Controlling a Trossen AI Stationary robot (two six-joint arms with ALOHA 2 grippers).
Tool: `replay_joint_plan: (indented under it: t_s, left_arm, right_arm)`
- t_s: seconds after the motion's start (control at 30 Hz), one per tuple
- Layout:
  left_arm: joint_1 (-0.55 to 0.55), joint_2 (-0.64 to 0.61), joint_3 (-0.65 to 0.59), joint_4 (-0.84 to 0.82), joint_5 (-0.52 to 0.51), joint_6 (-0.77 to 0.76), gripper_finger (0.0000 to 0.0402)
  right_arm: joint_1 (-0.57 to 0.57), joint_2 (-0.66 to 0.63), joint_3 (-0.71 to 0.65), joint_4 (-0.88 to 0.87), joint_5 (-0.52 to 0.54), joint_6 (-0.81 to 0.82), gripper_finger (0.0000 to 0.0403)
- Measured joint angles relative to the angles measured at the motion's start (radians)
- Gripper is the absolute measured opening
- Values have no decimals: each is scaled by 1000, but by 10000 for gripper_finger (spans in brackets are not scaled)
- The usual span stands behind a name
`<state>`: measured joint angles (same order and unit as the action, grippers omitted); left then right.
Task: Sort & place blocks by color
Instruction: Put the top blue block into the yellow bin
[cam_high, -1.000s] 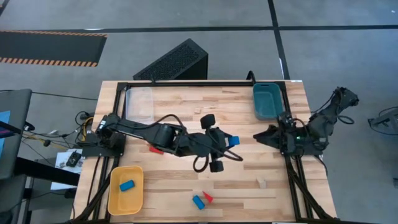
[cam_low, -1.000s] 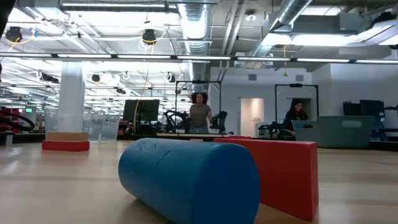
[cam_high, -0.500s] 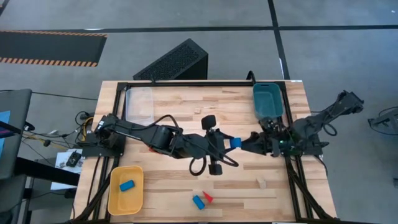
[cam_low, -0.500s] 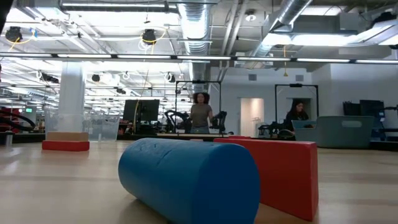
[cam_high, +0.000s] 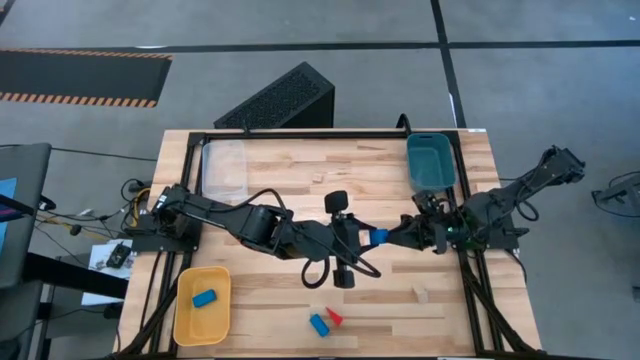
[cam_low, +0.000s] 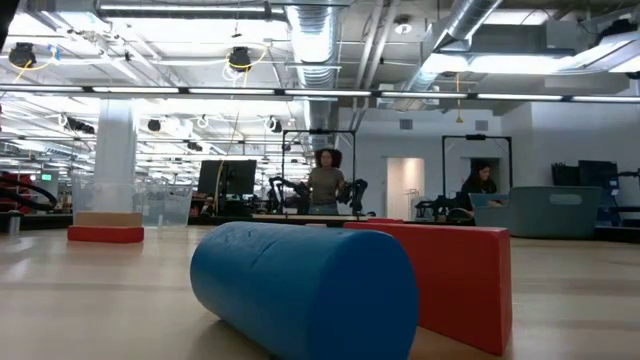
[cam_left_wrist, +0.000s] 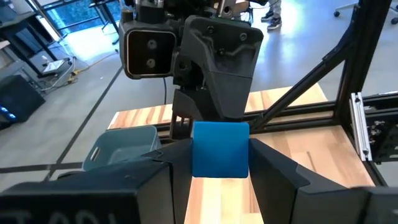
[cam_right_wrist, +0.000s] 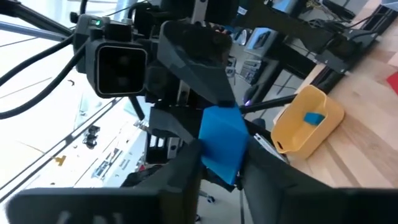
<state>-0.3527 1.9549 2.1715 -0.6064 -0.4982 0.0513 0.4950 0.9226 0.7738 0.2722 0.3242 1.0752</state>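
I have both arms meeting over the middle of the light wooden tabletop (cam_high: 300, 180). The left gripper (cam_left_wrist: 219, 163) has its jaws clamped on a small flat blue block (cam_high: 377, 236), lifted clear of the wood. The right gripper (cam_right_wrist: 219, 167) is nose to nose with it, and in the right wrist view its jaws flank the same blue block; I judge they are clamped on it or close to it, so this looks like a mid-air handover.

The risk I see is timing. If I let go with the left jaws before the right has a firm hold, the block drops and may bounce off the tabletop. If both pull while clamped, the block can twist or skid out sideways.

The yellow plastic tray (cam_high: 203, 306) at the near left corner already holds one blue block (cam_high: 205, 297). A blue cylinder block (cam_high: 319, 324) touches a red wedge block (cam_high: 333, 316) near the front edge, a pale bare-wood block (cam_high: 421, 294) lies to the right, and a flat red block (cam_low: 105, 233) shows far off in the low view. The teal tray (cam_high: 430, 160) stands at the far right.
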Motion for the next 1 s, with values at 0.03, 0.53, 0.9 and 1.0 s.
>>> replay_joint_plan:
  t_s: [0.03,0.53,0.9,1.0]
  left_arm:
    - [0,0,0,1,3,0,123]
    - [25,-1,1,32,33,-55,125]
    - [32,3,0,46,53,-56,241]
    - [38,3,0,33,76,-55,268]
  right_arm:
    - [0,0,0,5,-8,0,107]
    - [0,-2,0,8,-8,-7,73]
    - [0,1,1,7,-8,-15,72]
    - [0,1,1,10,-9,-14,72]
